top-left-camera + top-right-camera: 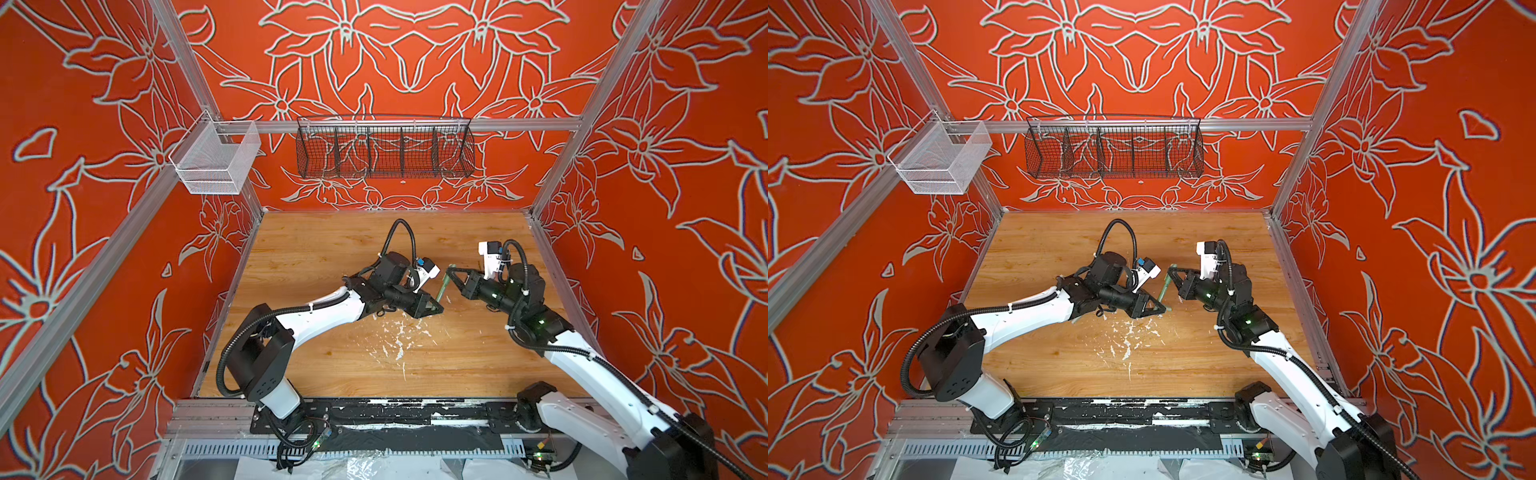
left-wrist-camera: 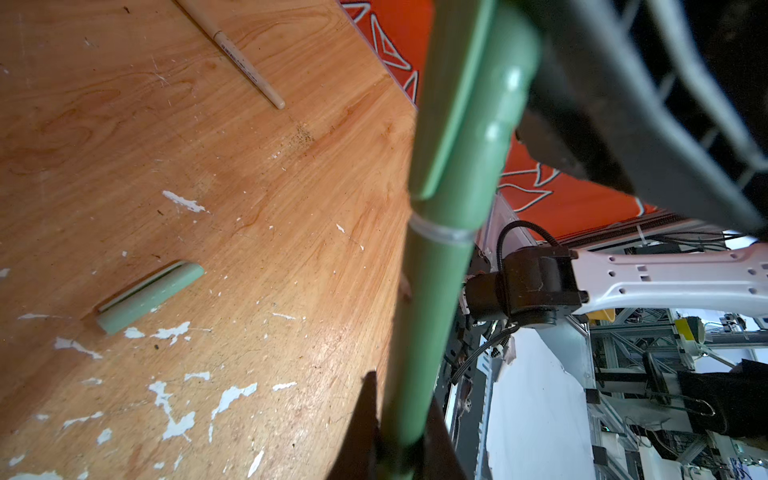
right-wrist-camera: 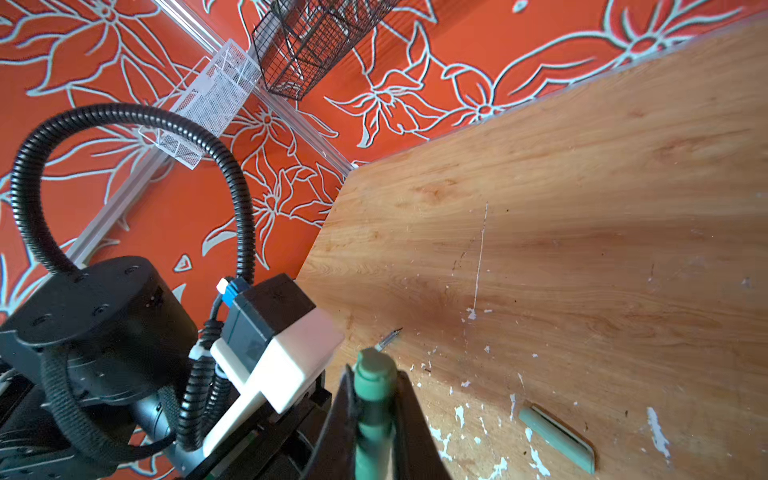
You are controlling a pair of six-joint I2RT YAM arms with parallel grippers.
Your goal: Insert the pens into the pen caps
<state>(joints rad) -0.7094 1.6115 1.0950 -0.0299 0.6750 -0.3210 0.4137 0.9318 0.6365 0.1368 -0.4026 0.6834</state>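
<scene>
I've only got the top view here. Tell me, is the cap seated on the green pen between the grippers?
Observer: The left wrist view shows the cap over the green pen, its rim meeting a clear ring on the barrel.
Operator: Any loose caps?
Observer: A pale green cap lies flat on the table.
Operator: And the tan pen?
Observer: The tan pen lies on the table too, apart from that cap.
</scene>
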